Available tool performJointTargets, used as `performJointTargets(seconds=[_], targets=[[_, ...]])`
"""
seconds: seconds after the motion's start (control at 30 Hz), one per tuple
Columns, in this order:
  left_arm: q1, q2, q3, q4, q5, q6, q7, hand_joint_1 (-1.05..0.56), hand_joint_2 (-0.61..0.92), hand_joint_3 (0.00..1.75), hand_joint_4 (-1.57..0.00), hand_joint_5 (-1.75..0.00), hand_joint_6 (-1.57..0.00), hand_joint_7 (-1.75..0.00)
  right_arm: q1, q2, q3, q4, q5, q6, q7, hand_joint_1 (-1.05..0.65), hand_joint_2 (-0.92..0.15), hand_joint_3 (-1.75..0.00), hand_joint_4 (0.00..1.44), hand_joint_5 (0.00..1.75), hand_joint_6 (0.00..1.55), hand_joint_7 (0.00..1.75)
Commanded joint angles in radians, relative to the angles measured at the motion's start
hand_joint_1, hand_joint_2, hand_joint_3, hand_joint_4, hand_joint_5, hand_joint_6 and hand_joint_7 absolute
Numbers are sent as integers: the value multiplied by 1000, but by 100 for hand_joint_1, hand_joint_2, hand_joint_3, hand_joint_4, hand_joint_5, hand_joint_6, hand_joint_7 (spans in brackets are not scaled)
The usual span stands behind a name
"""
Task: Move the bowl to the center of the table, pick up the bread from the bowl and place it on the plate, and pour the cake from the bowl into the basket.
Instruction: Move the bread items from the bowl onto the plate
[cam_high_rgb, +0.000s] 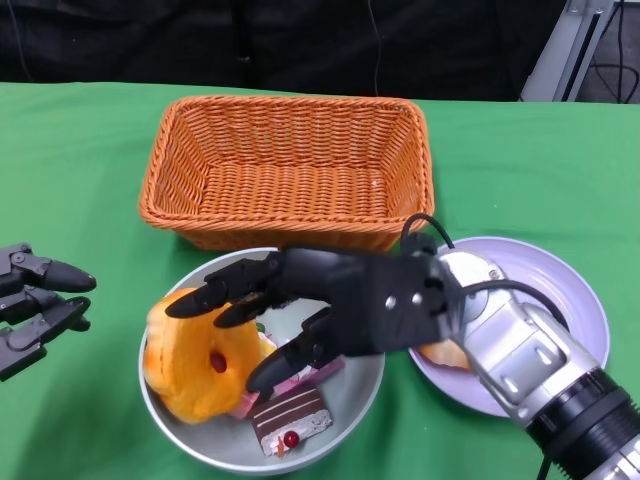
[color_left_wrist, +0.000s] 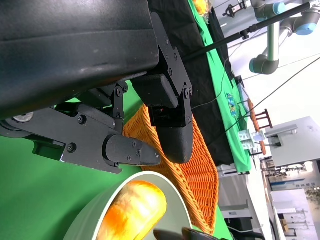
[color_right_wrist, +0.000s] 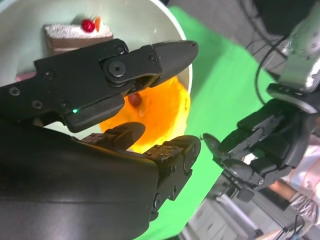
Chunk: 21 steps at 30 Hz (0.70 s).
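The puffy orange-yellow bread roll (cam_high_rgb: 190, 365) stands in the left part of the round pale grey bowl (cam_high_rgb: 345, 415), leaning against the bowl's left rim. Its long axis runs roughly upright, tilted a little, with the top end toward the far edge of the table and a small red spot on the face turned to the bowl's middle. The right hand (cam_high_rgb: 330, 305), black and many-fingered, reaches in from the right over the bowl. Its fingers (cam_high_rgb: 235, 285) are spread above the roll; the right wrist view shows the roll beyond the open fingers, so the hand does not grip the bread.

Beside the roll in the bowl lies a brown-and-white layered slice of cake with a red cherry (cam_high_rgb: 290, 420), near the bowl's near rim, with something pink just behind it.

The bowl sits near the near edge of the green-clothed table (cam_high_rgb: 80, 170). The orange woven rectangular basket (cam_high_rgb: 290, 170) stands just behind it, long side across the table. The round lilac plate (cam_high_rgb: 560, 300) lies right of the bowl, under the silver right forearm.

The left hand (cam_high_rgb: 35, 305) hovers at the table's left edge, fingers closed and holding nothing, well apart from the bowl.
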Motion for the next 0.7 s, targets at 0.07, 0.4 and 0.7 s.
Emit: performJointTargets(seconds=[0.07,0.4,0.7], targets=[[0,11,4,-11,-4,9,9,-20,90,8,-66,-139,-95,-74,23,-8,17,-37,-49,-15,-47,-94,-92,-10,39,0,33,0],[0,14,6,-9,4,7,17,-22,92,7,-68,-133,-95,-72,71,-27,40,-141,-175,5,-128,-97,-92,-12,37,0,34,1],[-3,12,4,-4,24,-14,35,-18,92,23,-71,-131,-94,-72,114,-44,49,-248,-221,55,-149,-96,-92,-11,42,2,37,1]])
